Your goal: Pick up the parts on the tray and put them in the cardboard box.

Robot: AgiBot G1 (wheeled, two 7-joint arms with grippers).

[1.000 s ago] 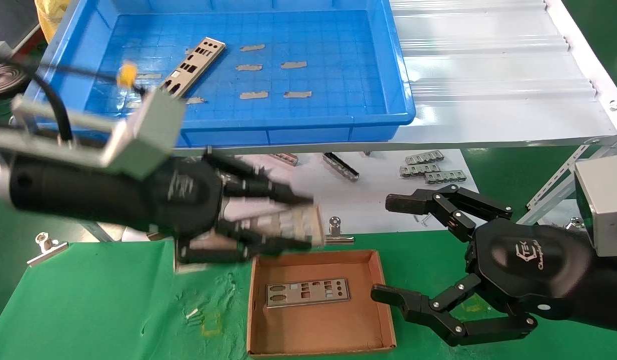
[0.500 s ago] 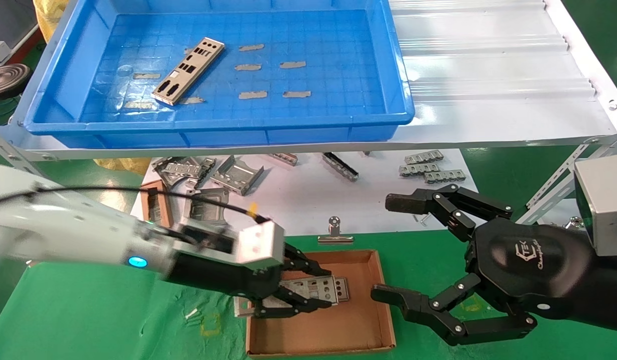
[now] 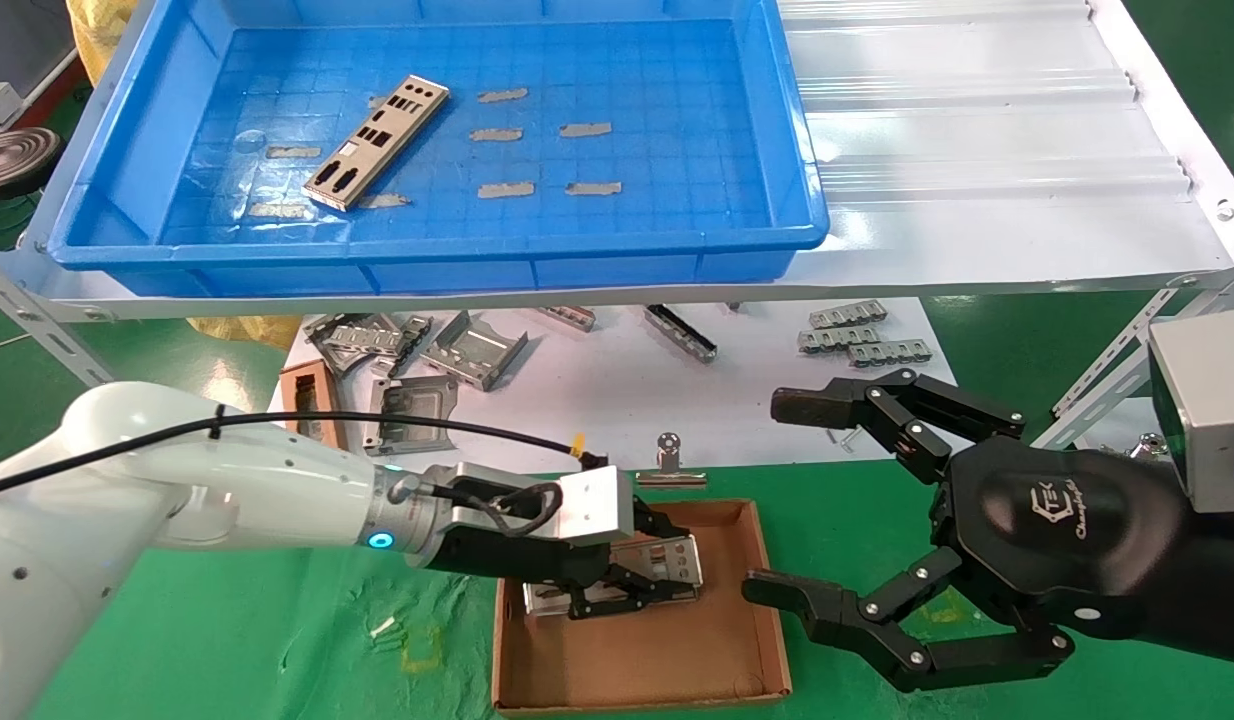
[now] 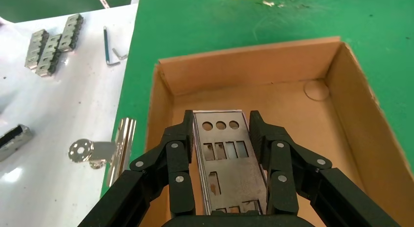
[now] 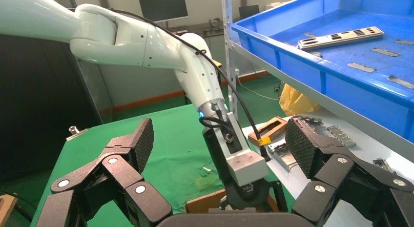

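Observation:
My left gripper (image 3: 667, 572) reaches low into the brown cardboard box (image 3: 637, 665), shut on a silver punched plate (image 3: 667, 555). In the left wrist view the plate (image 4: 227, 154) sits between both fingers (image 4: 180, 149) over the box floor (image 4: 293, 105). The edge of a second plate shows just beneath it. One more plate (image 3: 377, 142) lies at an angle in the blue tray (image 3: 127, 150); it also shows in the right wrist view (image 5: 340, 37). My right gripper (image 3: 785, 495) hangs open and empty just right of the box.
Bent grey brackets (image 3: 472, 350), ridged strips (image 3: 857, 335), a narrow brown frame (image 3: 307, 405) and a metal clip (image 3: 669, 462) lie on the white surface behind the box. The tray rests on a white corrugated sheet (image 3: 977, 150). Grey patches dot the tray floor.
My left arm swung down and to the right with the plate, from above the box's back-left corner into the box. The right arm has not moved.

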